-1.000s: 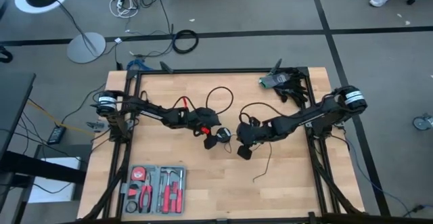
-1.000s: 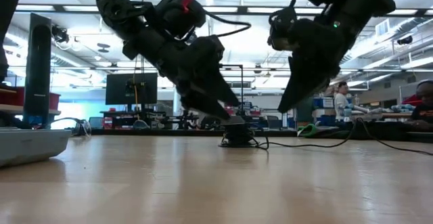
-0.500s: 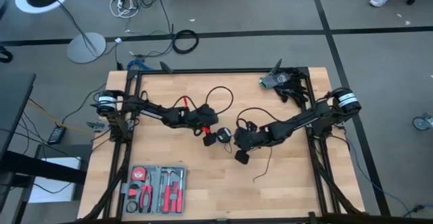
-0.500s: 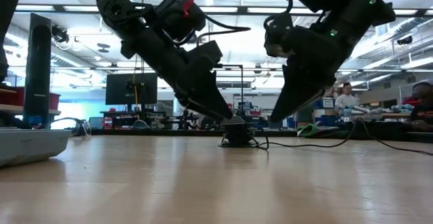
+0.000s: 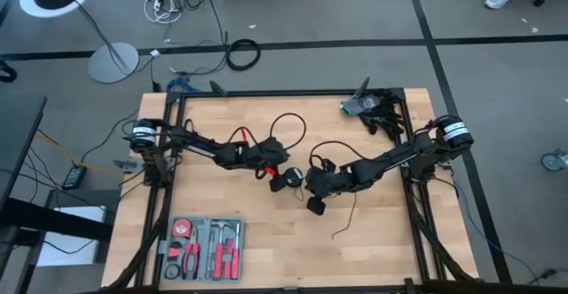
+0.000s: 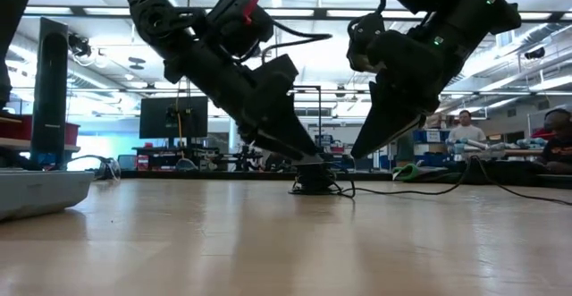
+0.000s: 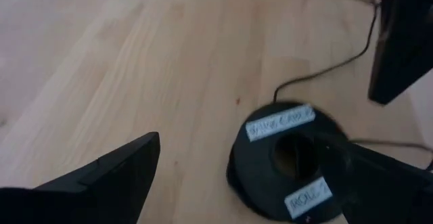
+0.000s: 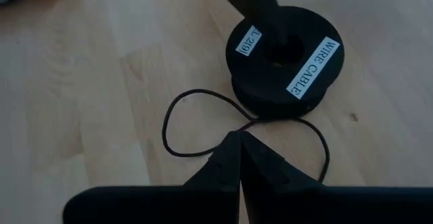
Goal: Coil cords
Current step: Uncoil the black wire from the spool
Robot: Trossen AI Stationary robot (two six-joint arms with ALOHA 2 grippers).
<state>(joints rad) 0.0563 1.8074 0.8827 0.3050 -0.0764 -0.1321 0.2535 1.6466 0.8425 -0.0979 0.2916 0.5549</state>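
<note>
The cord is a thin black wire [image 8: 177,116] lying in loose loops on the wooden table. It ends at a small round black spool [image 8: 287,61] with white labels, which lies flat at the table's middle [image 5: 291,178]. My left gripper [image 5: 281,175] is open at the spool, one finger over it and the other beside it on the table's left. My right gripper [image 5: 306,183] is shut, just right of the spool. Its tips [image 8: 238,139] hover over the spot where the wire loops cross, and in the low view they are above the table [image 6: 357,151]. My left gripper reaches one fingertip [image 8: 269,28] over the spool, slanting down from the table's left. Its other finger [image 7: 108,180] stands clear, over bare wood. The spool lies flat on the table.
A tray of red-handled tools [image 5: 202,248] sits at the near left. A green and black bundle [image 5: 366,106] lies at the far right corner. More wire trails toward the near edge [image 5: 351,216]. People sit in the room beyond [image 6: 462,131].
My right gripper has gone toward the table's left, closer to the spool, and lower. My left gripper has come down a little over the spool. The spool has stayed in place.
</note>
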